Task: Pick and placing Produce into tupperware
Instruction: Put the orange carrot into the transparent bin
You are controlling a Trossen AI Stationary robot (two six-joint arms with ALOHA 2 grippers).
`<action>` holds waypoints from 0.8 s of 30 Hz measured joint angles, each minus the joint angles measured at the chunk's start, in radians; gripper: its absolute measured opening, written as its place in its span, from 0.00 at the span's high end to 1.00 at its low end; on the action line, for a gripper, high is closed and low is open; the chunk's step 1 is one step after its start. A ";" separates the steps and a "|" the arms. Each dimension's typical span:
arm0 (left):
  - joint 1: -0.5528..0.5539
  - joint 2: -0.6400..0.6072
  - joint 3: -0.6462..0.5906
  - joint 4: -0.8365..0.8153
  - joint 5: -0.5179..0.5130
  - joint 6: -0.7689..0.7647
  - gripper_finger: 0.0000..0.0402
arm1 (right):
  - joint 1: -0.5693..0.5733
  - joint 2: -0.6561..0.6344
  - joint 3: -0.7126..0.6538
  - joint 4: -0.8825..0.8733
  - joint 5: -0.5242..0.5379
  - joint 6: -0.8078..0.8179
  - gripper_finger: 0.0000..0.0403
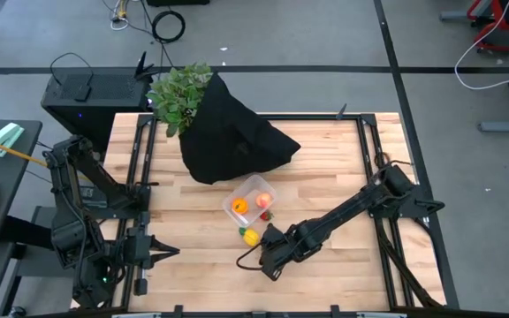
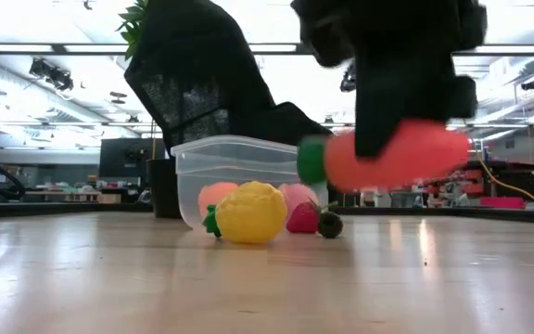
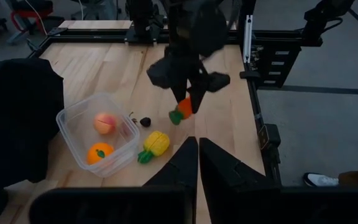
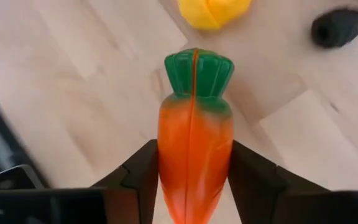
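My right gripper (image 1: pixel 273 256) hangs over the table's near middle, shut on the orange carrot (image 2: pixel 392 158), which has a green top. The clear tupperware (image 1: pixel 251 200) stands just beyond it, in front of the black cloth, holding the orange ball (image 1: pixel 240 206) and the pink-red fruit (image 1: pixel 262 199). The yellow piece (image 1: pixel 251 236) lies on the wood between tupperware and gripper. A red berry (image 2: pixel 302 218) and a dark berry (image 2: pixel 330 224) lie beside the tupperware. My left gripper (image 3: pixel 197 149) waits, shut, at the table's left edge. My right gripper pinches the carrot's orange body (image 4: pixel 194 162) between its two fingers (image 4: pixel 138 177), coming from above. The carrot lies level and lifted clear of the table. Its green top (image 4: pixel 199 73) sticks out past the fingers toward the yellow piece (image 4: pixel 213 9).
A black cloth heap (image 1: pixel 232 132) with a leafy green plant (image 1: pixel 179 93) fills the table's far middle. Black frame rails run along the left (image 1: pixel 140 177) and right (image 1: pixel 374 150) sides. Bare wood lies near the front edge and right of the tupperware.
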 joint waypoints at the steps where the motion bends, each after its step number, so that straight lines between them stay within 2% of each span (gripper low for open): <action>1: 0.000 0.000 0.000 0.000 0.000 0.000 0.94 | -0.001 -0.018 0.000 0.000 0.001 -0.003 0.57; 4: 0.000 0.000 0.000 0.000 0.000 0.000 0.96 | -0.010 -0.085 0.000 -0.001 0.035 -0.024 0.56; 8: 0.000 0.000 0.000 0.000 0.000 0.000 0.97 | -0.053 -0.177 0.000 0.010 0.169 -0.064 0.57; 10: 0.000 0.000 0.000 -0.001 0.000 0.000 0.96 | -0.098 -0.209 0.000 0.058 0.238 -0.120 0.57; 12: 0.000 0.000 0.000 -0.006 0.000 0.000 0.95 | -0.153 -0.226 0.000 0.152 0.257 -0.218 0.57; 16: 0.000 0.000 0.000 -0.007 0.000 0.000 0.94 | -0.271 -0.230 0.000 0.290 0.173 -0.426 0.56; 21: 0.000 0.000 0.000 -0.006 0.000 -0.004 0.94 | -0.398 -0.228 0.000 0.207 0.042 -0.573 0.57; 24: -0.001 0.000 0.000 -0.006 0.000 -0.004 0.95 | -0.444 -0.223 0.000 0.185 -0.011 -0.731 0.56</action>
